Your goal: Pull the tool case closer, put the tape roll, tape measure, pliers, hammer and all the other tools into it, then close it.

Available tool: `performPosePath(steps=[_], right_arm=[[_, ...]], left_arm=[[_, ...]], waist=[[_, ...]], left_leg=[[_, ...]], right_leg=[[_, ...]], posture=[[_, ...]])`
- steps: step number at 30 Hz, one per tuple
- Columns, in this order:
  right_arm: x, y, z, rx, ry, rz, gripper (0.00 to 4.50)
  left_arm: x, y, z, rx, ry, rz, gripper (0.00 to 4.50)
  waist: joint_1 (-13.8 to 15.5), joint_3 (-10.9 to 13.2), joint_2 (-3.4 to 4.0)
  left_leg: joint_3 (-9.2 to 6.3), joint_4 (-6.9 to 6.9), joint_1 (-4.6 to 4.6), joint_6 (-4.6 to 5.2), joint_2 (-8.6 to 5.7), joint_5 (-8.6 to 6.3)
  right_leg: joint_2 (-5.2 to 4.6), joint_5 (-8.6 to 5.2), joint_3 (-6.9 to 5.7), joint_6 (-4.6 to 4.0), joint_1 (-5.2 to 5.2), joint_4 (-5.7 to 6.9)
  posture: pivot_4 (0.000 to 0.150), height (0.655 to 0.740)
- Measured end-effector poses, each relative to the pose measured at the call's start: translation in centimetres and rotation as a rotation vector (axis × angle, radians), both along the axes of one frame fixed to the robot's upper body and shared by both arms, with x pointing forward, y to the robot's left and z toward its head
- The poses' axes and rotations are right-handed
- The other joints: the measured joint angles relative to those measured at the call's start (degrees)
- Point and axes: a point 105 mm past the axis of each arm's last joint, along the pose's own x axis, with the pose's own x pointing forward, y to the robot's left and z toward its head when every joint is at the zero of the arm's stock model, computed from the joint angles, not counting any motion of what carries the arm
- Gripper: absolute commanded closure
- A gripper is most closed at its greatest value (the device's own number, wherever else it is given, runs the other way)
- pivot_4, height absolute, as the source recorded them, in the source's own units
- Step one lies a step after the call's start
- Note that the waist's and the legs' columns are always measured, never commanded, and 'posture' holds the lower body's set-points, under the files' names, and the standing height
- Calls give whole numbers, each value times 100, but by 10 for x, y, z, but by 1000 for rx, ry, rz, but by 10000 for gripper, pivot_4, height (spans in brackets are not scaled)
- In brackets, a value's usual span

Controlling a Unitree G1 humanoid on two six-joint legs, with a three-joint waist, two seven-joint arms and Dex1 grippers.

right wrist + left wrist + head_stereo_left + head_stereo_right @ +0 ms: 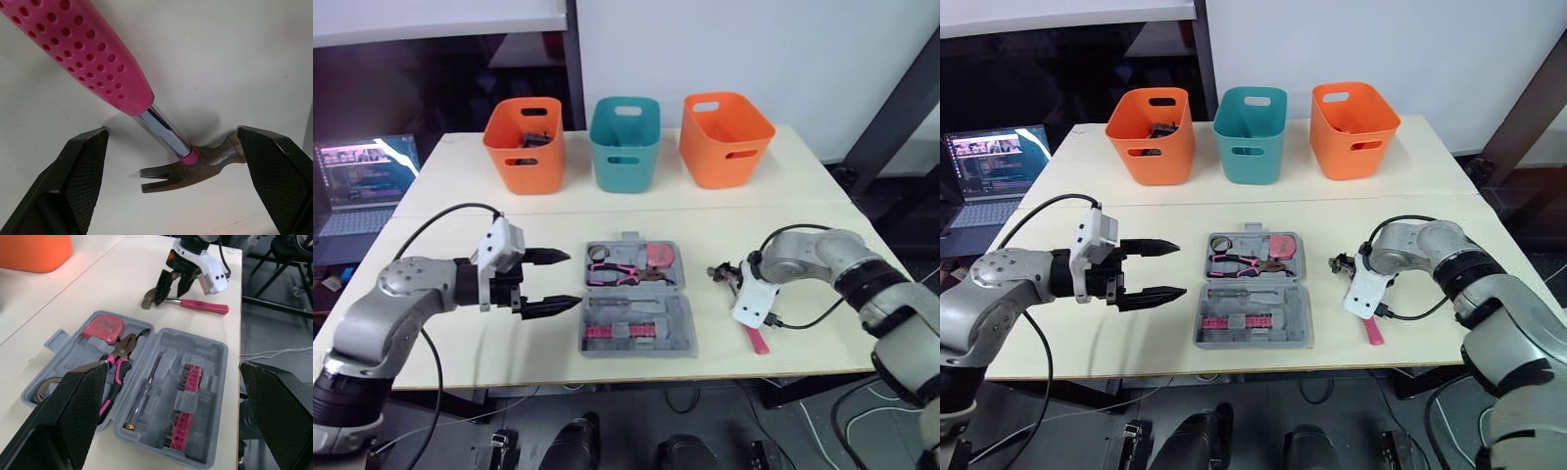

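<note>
The moulded grey plastic case (636, 313) lies open on the pale table (783, 206). Right of it lies the hammer (122, 83), with a dimpled pink grip and a steel neck. The right tool (173, 285) is spread wide astride it, gripping nothing. Left of the case, the left tool (575, 279) gapes empty.

The tool case (671, 313) is plain grey. In it the pliers (615, 276) have pink-and-black grips, and the tape measure (659, 258) is pinkish red. The hammer (122, 83) has a pink handle dimpled all over with small dots, a shiny chrome neck and a dull brown head. At the far side, an orange bin (525, 147), a teal bin (625, 145) and a second orange one (725, 139); the counter (783, 206) is pale cream.
</note>
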Motion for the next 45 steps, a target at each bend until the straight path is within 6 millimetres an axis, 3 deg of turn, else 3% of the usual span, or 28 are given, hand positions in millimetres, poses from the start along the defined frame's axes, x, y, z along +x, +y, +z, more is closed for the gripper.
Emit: performPosePath(steps=[7, 9, 12, 15, 19, 24, 29, 31, 37, 42, 45], right_arm=[[0, -7, -11, -9, 18, -10, 40375], [0, 1, -10, 34, 18, 13, 44710], [-2, -3, -9, 68, 21, -30, 44710], [-4, -9, -8, 217, 29, -215, 44710], [-23, -24, 0, 465, 91, -616, 44710], [-56, -29, 10, 682, 230, -1136, 44710], [-65, -43, 16, 836, 206, -1559, 44710], [-64, -42, 11, 929, 214, -1699, 44710], [-45, -33, -1, 1166, 234, -1977, 44710], [-31, -33, -9, 1238, 206, -2056, 44710], [-29, -33, -10, 1267, 197, -2063, 32006]], left_arm=[[0, -2, 2, 2, -12, 2, 0], [0, -2, 2, 2, -12, 3, 0], [0, -1, 2, 2, -12, 5, 0], [0, -2, 2, 2, -14, 4, 0], [0, -3, 2, 3, -14, -3, 0], [2, -2, 2, 4, -9, -5, 0], [3, -3, 5, 9, -26, -13, 0], [4, -2, 4, 12, -22, -8, 0], [5, -2, 4, 9, -21, -11, 0], [5, -3, 5, 7, -22, -14, 0], [5, -3, 5, 7, -23, -14, 0]], waist=[[-10, -7, -46], [-7, -6, -44], [18, -5, -43], [81, 4, -35], [218, 17, -17], [174, 23, 0], [189, 22, 0], [188, 21, -1], [162, 20, -4], [136, 14, -15], [135, 13, -18]], left_leg=[[6, -15, 68, 10, 50, -13], [7, -18, 76, 10, 52, -13], [13, -17, 71, 12, 50, -14], [20, -15, 62, 14, 50, -14], [24, -14, 48, 23, 51, -20], [27, -11, 29, 26, 52, -22], [35, -11, 4, 27, 53, -25], [35, -7, -34, 27, 54, -22], [49, -9, -31, 23, 57, -17], [64, -6, -21, 24, 63, -16], [81, -4, -18, 26, 66, -16]], right_leg=[[27, 14, 4, -28, 38, -3], [28, 14, 6, -29, 39, -2], [25, 14, 10, -29, 36, -3], [21, 15, 10, -29, 52, -3], [16, 14, 7, -28, 48, -8], [13, 16, 11, -31, 16, -7], [6, 17, 16, -34, -16, -8], [7, 22, 16, -35, -54, -4], [14, 22, 18, -34, -57, 6], [19, 29, 33, -29, -56, 9], [23, 42, 58, -19, -61, 9]], posture=[[1500, 7400], [1500, 7400], [1500, 7400], [1500, 7400], [1500, 7400], [1500, 7400], [1500, 7400], [1500, 7400], [1500, 7400], [1500, 7400], [1500, 7400]])
